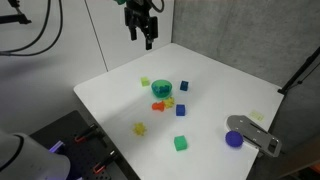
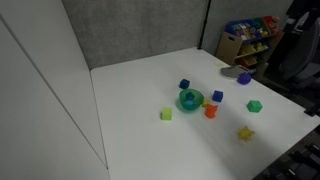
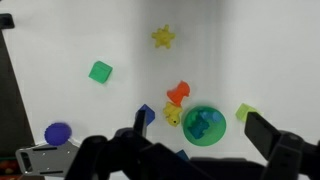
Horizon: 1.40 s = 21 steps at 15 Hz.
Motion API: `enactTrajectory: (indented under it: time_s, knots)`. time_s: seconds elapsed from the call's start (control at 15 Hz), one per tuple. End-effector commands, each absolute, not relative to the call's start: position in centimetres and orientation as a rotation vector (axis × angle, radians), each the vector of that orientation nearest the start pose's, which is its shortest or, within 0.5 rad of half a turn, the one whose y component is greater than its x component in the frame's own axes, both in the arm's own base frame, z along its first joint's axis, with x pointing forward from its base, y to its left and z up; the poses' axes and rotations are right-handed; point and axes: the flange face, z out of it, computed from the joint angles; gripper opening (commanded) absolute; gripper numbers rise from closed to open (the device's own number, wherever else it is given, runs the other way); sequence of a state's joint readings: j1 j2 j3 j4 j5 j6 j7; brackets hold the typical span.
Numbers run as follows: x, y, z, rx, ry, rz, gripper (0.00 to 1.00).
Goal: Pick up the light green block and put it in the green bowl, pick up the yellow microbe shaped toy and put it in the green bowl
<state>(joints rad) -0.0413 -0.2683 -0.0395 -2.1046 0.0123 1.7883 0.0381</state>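
The green bowl [image 1: 161, 90] [image 2: 190, 99] [image 3: 205, 125] sits mid-table, with a bluish shape inside it in the wrist view. The light green block [image 1: 145, 82] [image 2: 166, 114] [image 3: 246, 112] lies just beside the bowl. The yellow microbe toy [image 1: 140, 128] [image 2: 245, 133] [image 3: 163, 38] lies apart, near the table's front edge. My gripper [image 1: 141, 27] [image 3: 197, 128] is open and empty. It hangs high above the table, and its fingers frame the bowl in the wrist view.
Close to the bowl are an orange toy [image 1: 158, 105] [image 3: 178, 94], a small yellow piece [image 3: 173, 116] and blue blocks [image 1: 183, 86] [image 1: 181, 111]. Farther off are a darker green cube [image 1: 181, 143] [image 3: 100, 71], a round purple object [image 1: 234, 139] [image 3: 58, 132] and a grey device [image 1: 255, 133].
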Motion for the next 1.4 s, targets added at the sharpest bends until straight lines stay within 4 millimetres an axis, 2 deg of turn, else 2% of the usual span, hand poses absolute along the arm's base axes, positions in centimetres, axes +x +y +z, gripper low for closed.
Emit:
enactTrajectory:
  time_s: [0.0, 0.33, 0.8, 1.07, 1.33]
  knots:
    - [50.6, -0.7, 50.8, -3.090, 0.168, 0.117, 1.00]
    - [54.8, 4.7, 45.5, -3.096, 0.198, 0.176, 1.00]
    - [59.9, 13.4, 36.9, -3.094, 0.208, 0.205, 1.00]
    - [62.1, 17.5, 32.2, -3.091, 0.152, 0.126, 1.00]
    - [63.1, 20.0, 28.8, -3.075, 0.085, 0.033, 1.00]
